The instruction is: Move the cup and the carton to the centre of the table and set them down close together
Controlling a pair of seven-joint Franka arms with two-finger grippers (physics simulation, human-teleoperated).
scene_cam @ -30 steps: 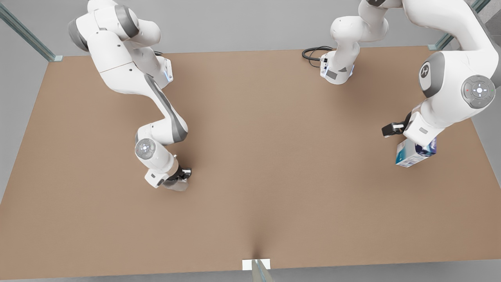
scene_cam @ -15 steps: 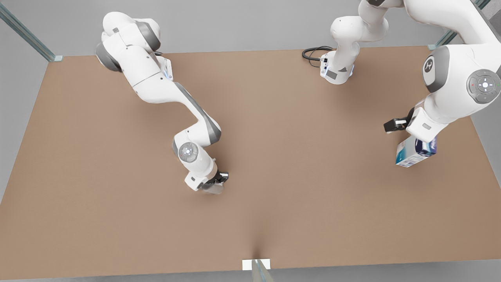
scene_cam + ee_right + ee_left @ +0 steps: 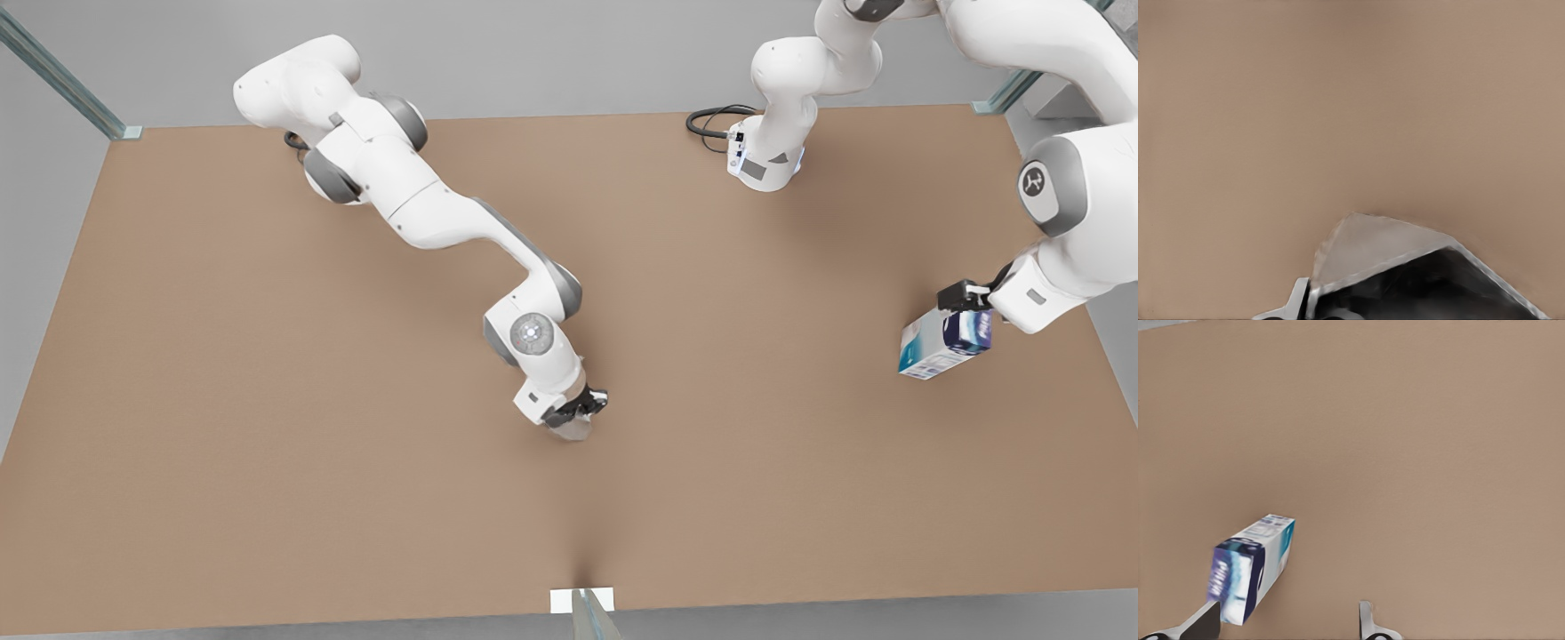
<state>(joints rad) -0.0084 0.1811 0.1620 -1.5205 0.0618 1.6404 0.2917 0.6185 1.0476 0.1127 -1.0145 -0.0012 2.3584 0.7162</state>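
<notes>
The pale grey faceted cup (image 3: 574, 430) (image 3: 1381, 250) hangs just over the middle of the tan table (image 3: 267, 373), with my right gripper (image 3: 581, 414) shut on it. The arm reaches in from the back of the front view's left. The white, teal and navy carton (image 3: 942, 342) (image 3: 1251, 568) stands tilted on the table near the edge at the front view's right. My left gripper (image 3: 969, 311) (image 3: 1285, 628) hovers over the carton's top end, open. One of its fingers (image 3: 1201, 623) is beside the carton and the other stands apart on bare table.
An arm base (image 3: 765, 164) with a black cable (image 3: 711, 120) stands at the table's back edge. A small white tag (image 3: 582, 600) marks the middle of the near edge. Metal frame posts (image 3: 62, 80) rise at the back corners.
My right arm has carried the cup from the front view's left towards the table's middle. My left arm's wrist has swung towards the front view's right. The carton has stayed in place.
</notes>
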